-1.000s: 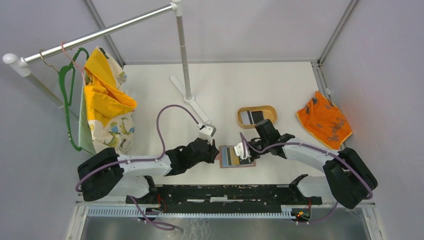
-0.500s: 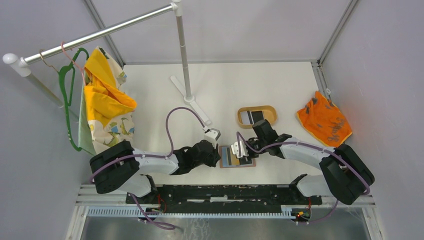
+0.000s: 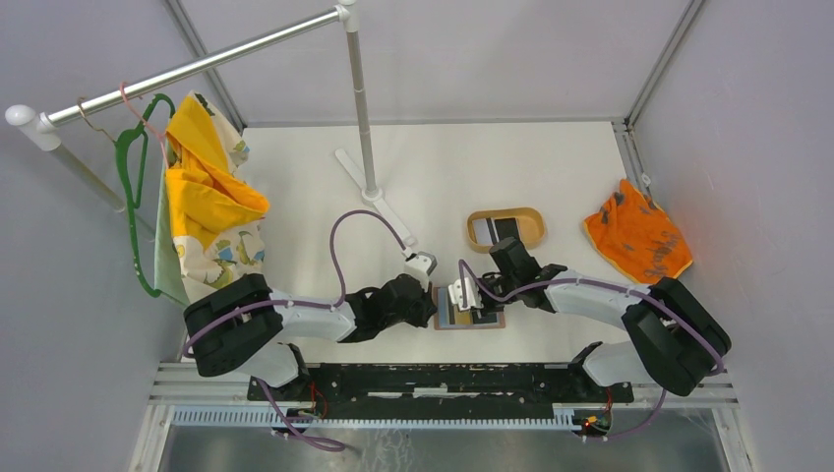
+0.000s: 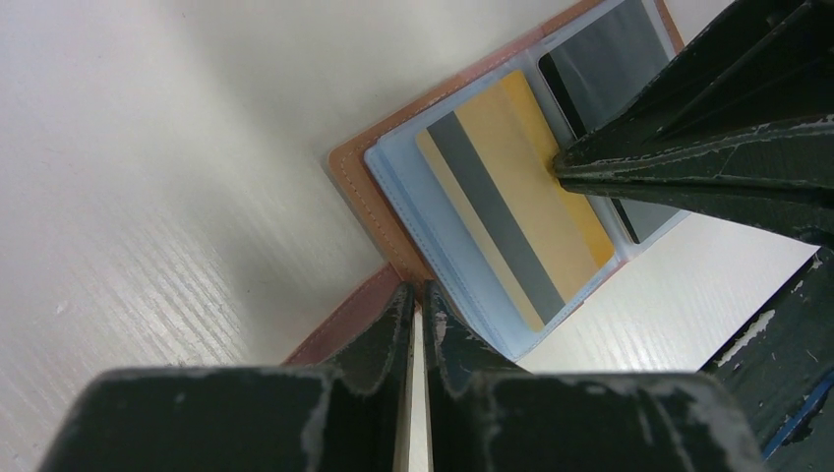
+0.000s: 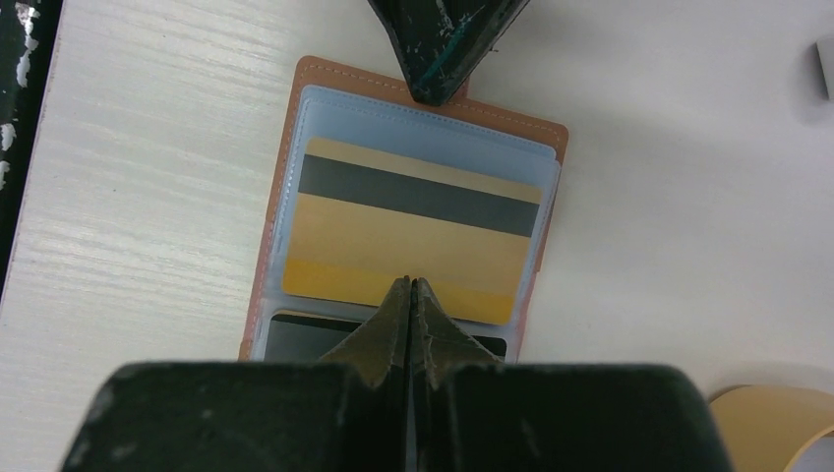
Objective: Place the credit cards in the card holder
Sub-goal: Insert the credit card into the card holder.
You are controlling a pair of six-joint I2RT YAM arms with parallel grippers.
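Card holder [image 5: 325,110] lies open and flat on the table [image 3: 443,177], between the two grippers near the front edge. A gold card [image 5: 413,231] with a dark stripe sits in its upper clear sleeve - whether it is fully seated is hard to judge, since its near edge meets the fingertips. A black card [image 5: 295,339] is in the pocket below, mostly hidden behind the right gripper.

Right gripper [image 5: 411,290]: fingers clenched tight, nothing between them, tips touching the near edge of the gold card.

Left gripper [image 4: 418,300]: fingers drawn almost together with only a thin slit left, tips on the leather edge of the card holder. Whether anything is pinched there cannot be made out - the tips cover that spot in both wrist views.

From above, both grippers and a cable cover much of the card holder, so the cards in it barely show.

Tan tray [image 3: 475,218] sits just behind, holding a striped white card [image 3: 484,230] and a dark card [image 3: 506,227]; too small to read. An orange cloth [image 3: 637,244] lies well off to the right.
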